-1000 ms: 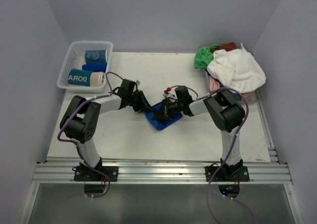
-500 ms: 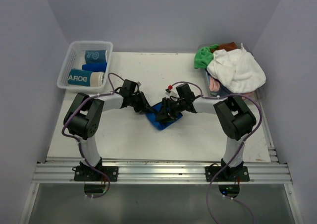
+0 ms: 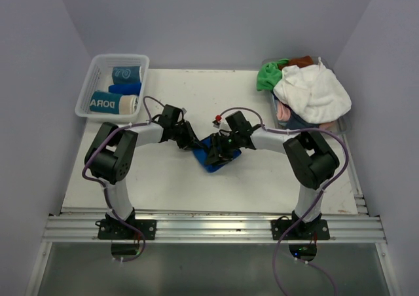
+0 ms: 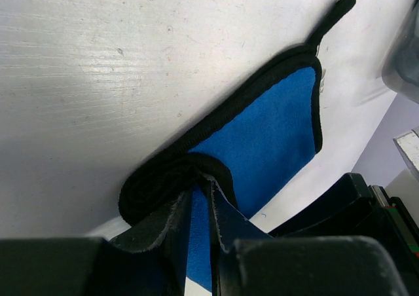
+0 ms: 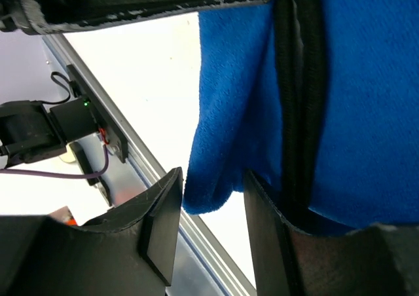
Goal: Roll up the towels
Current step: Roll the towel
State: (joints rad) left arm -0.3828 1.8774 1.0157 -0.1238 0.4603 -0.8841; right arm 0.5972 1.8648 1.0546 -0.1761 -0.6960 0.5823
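A royal blue towel (image 3: 221, 157) with a black hem lies partly folded on the white table between my two grippers. My left gripper (image 3: 196, 146) is shut on the towel's left end: in the left wrist view its fingertips (image 4: 216, 207) pinch a blue layer (image 4: 275, 126) under a curled black edge. My right gripper (image 3: 215, 153) sits on the towel's middle. In the right wrist view it (image 5: 213, 201) stands open, and a loose blue fold (image 5: 222, 171) hangs between the fingers without being clamped.
A clear mesh basket (image 3: 87, 90) at the back left holds three rolled towels, the front one teal and beige (image 3: 112, 103). A heap of unrolled towels, white (image 3: 314, 93) and green (image 3: 269, 77), fills a bin at the back right. The metal rail (image 3: 209, 227) runs along the near edge.
My right gripper has opened and let go of the blue towel, and its wrist has shifted slightly left over it. The left gripper keeps its grip in the same place.
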